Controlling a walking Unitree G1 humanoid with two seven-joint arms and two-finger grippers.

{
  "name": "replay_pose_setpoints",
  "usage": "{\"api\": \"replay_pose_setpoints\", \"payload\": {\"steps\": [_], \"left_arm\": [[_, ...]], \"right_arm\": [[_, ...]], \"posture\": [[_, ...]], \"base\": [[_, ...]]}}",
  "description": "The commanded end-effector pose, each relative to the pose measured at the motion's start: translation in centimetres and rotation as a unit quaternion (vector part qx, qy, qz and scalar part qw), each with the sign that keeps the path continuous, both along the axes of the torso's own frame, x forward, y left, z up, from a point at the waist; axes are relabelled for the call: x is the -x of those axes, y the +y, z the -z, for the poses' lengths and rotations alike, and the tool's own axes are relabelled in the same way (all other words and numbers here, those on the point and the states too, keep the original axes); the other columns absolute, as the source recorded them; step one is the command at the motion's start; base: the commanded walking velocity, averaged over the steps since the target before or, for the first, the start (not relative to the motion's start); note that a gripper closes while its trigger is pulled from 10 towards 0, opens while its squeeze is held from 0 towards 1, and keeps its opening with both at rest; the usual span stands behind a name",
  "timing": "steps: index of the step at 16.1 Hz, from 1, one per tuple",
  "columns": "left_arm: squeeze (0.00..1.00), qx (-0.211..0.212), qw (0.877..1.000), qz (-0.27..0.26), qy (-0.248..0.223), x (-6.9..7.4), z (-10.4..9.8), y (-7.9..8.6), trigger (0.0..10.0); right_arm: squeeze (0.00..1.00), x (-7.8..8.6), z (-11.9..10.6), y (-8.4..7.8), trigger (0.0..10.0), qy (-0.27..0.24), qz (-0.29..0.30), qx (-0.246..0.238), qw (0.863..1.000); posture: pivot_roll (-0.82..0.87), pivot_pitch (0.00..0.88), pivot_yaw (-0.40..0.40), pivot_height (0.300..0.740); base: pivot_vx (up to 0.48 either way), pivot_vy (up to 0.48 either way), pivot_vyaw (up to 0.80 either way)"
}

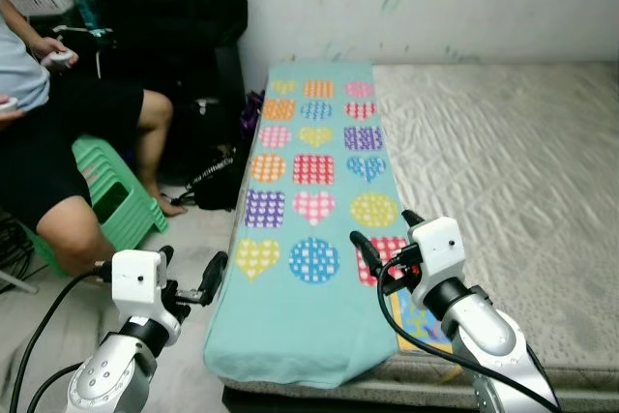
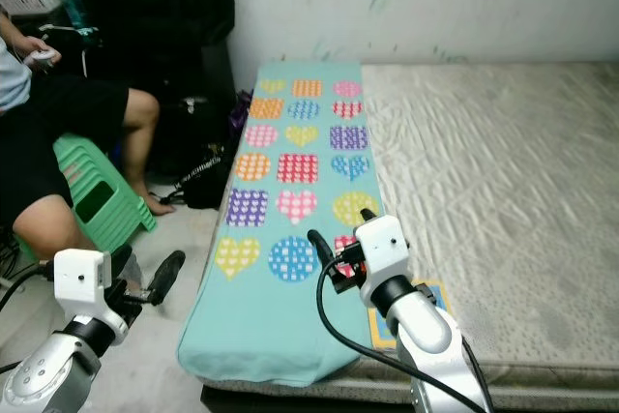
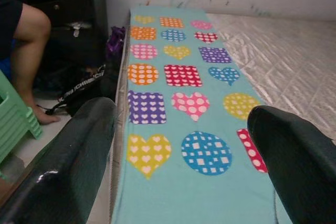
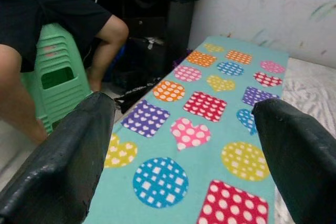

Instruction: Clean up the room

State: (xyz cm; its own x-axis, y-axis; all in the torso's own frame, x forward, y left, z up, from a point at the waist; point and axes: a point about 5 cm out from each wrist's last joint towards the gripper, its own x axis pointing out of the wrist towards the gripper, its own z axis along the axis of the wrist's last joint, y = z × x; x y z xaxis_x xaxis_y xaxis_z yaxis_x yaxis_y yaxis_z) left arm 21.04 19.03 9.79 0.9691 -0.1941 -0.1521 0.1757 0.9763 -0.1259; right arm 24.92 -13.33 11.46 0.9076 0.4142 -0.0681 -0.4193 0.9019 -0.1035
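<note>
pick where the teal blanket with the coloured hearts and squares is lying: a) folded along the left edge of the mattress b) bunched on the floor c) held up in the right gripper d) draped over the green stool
a: the teal blanket lies flat in a long strip along the left edge of the mattress, with the right gripper and the left gripper both open and empty, the right one above its near end and the left one over the floor beside it.

Cut off and hidden

The seated person (image 1: pixel 58 142) is cropped above the chest; the teal blanket (image 1: pixel 309 239) hides the mattress (image 1: pixel 503 162) edge.
</note>
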Motion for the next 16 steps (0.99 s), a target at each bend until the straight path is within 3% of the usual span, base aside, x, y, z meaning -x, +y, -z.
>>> {"api": "replay_pose_setpoints", "payload": {"steps": [1, 8, 16], "left_arm": [[0.0, -0.006, 1.0, 0.004, -0.002, -0.08, -0.12, 0.16, 10.0], [0.0, -0.007, 1.0, 0.004, -0.003, -0.25, -0.1, 0.13, 10.0], [0.0, -0.013, 1.0, -0.01, 0.004, -0.34, 0.08, 0.35, 10.0]], "right_arm": [[0.0, -0.14, 0.09, 0.1, 10.0, 0.002, 0.003, -0.001, 1.0], [0.0, -0.31, 0.07, 0.08, 10.0, -0.001, 0.003, 0.001, 1.0], [0.0, -0.41, 0.09, -0.03, 10.0, -0.001, 0.006, 0.001, 1.0]], "posture": [[-0.18, 0.0, 0.038, 0.74], [-0.18, 0.0, 0.037, 0.74], [-0.18, 0.0, 0.036, 0.74]], "base": [[0.33, 0.0, 0.0], [0.358, 0.0, 0.0], [0.0, 0.0, 0.0]]}}
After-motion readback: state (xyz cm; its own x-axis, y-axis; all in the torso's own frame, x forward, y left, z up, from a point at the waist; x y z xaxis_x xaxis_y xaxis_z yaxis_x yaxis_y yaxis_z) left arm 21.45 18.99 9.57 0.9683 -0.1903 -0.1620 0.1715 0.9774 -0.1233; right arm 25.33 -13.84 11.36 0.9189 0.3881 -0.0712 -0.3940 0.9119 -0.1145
